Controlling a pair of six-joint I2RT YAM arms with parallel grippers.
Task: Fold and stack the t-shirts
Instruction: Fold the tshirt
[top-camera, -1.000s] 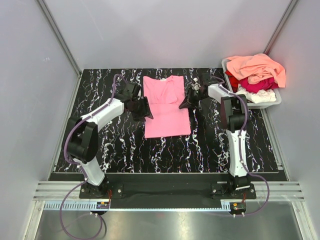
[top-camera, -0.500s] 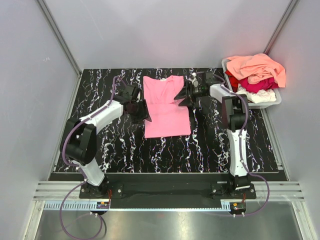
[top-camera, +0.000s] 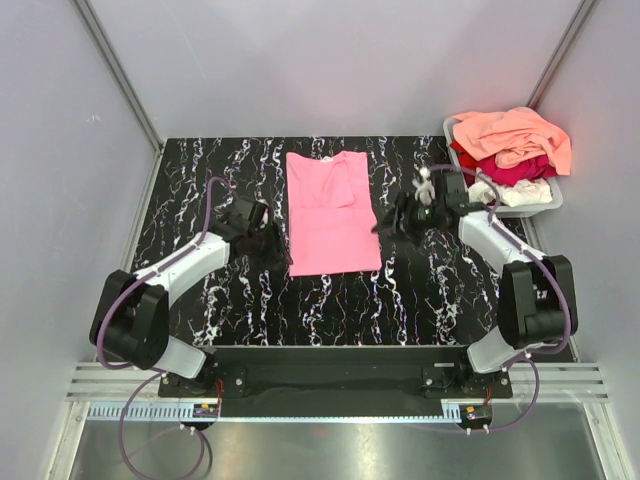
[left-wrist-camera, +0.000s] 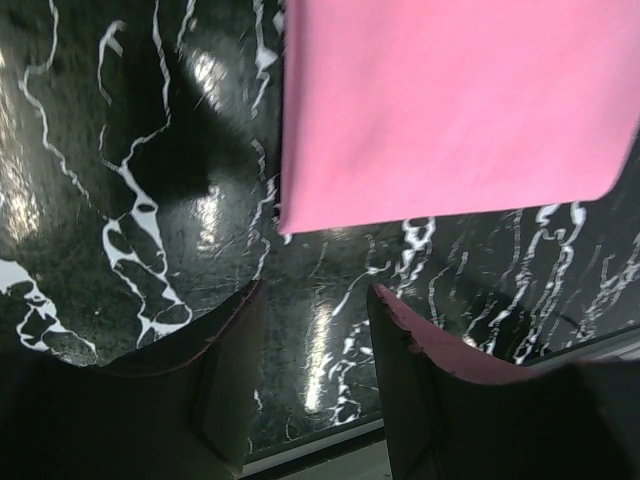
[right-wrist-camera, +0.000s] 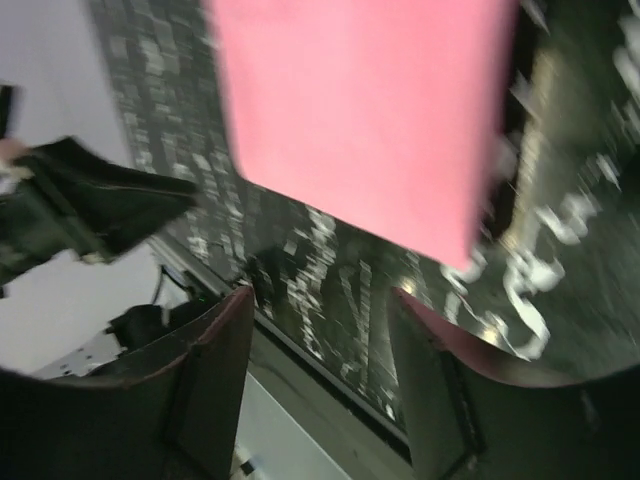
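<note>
We read the overhead view as a clock, with 12 at the far wall and 6 at the arm bases. The bubblegum-pink soft cloth t-shirt (top-camera: 333, 215) lies flat in the middle of the black, white-veined worktop (top-camera: 430, 290). It forms a long rectangle with no sleeve sticking out. Its long axis runs 12 to 6, collar at 12 and folded edge at 6.

The left tool (top-camera: 272, 245) sits just beside the shirt's 9 o'clock edge, close to the folded corner at 7. The right tool (top-camera: 390, 222) sits just beside the 3 o'clock edge, a little nearer 12 than its partner.

In the left wrist view the fingers (left-wrist-camera: 225, 390) stand wide apart over bare worktop, and the folded corner lies just ahead of the gap, not touching. The right wrist view is blurred, but its fingers (right-wrist-camera: 440, 400) are also spread wide and hold nothing.

We judge that the coming fold depends on each tool taking its own folded corner, left at 7 and right at 5. They would then carry the folded edge toward 12 along the long axis.

A crumpled peach-orange cloth tee (top-camera: 515, 135), a crimson cloth tee (top-camera: 525, 168) and a white cloth tee (top-camera: 520, 192) sit heaped in the grey plastic tub (top-camera: 535, 209) at 2 o'clock, nearer the right arm.
</note>
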